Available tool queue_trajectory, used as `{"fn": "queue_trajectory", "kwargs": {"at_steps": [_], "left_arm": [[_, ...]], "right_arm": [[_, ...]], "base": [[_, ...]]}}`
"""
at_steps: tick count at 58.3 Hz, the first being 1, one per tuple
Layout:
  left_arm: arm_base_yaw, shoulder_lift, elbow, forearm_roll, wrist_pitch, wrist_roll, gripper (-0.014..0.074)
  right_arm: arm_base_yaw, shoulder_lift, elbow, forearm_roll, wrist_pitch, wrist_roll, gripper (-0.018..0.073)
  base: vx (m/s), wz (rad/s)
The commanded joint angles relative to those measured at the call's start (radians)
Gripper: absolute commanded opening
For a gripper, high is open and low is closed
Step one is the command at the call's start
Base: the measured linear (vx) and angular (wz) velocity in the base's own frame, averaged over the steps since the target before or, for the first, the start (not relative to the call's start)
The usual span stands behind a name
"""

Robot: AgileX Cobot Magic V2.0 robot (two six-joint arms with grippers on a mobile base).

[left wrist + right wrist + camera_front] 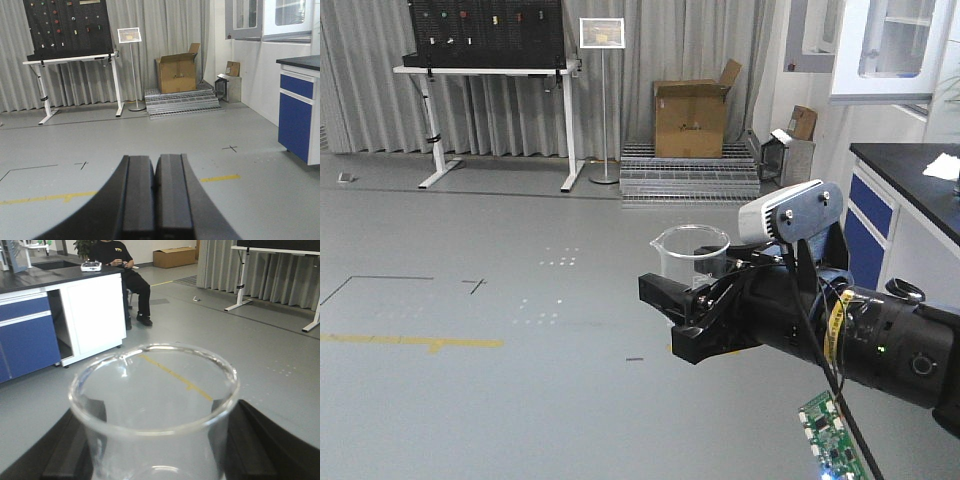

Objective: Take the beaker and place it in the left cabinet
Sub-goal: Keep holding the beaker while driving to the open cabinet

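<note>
Right claw (pixel 680 312): mine, black, at 4 o'clock in the front view. It is clamped on the beaker, with one finger on each side of the glass.
Beaker (pixel 690 256): clear glass, upright, spout at 9 o'clock of its rim. It sits in my right claw, in the air above the floor (pixel 470 400).
Left claw (pixel 155 200): my two black pads are pressed flat together.
Yellow tape line (pixel 220 178): on the grey floor, just beyond my left claw.
Bench (pixel 905 200): black top, blue fronts, at 3 o'clock.
Seated person (pixel 122 265): dark clothes, at 11 o'clock in the right wrist view.
Cardboard box (pixel 690 118): open, on stacked metal grating (pixel 690 172), at 12 o'clock.
Sign stand (pixel 603 35): just beside the grating.
White table (pixel 490 70): carries a black pegboard (pixel 485 30), at 11 o'clock, against grey curtains.
</note>
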Motion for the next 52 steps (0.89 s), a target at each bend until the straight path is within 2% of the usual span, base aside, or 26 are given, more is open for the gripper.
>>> {"fn": "queue_trajectory", "kwargs": {"at_steps": [1, 52], "left_arm": [[-0.002, -0.019, 0.016, -0.007, -0.084, -0.003, 0.0001], [-0.002, -0.019, 0.016, -0.007, -0.084, -0.003, 0.0001]], "right_arm": [[-0.003, -0.034, -0.033, 0.024, -0.031, -0.004, 0.0134], [-0.003, -0.034, -0.033, 0.024, -0.034, -0.004, 0.0134]], "base": [[0.71, -0.05], [0.73, -0.03]]}}
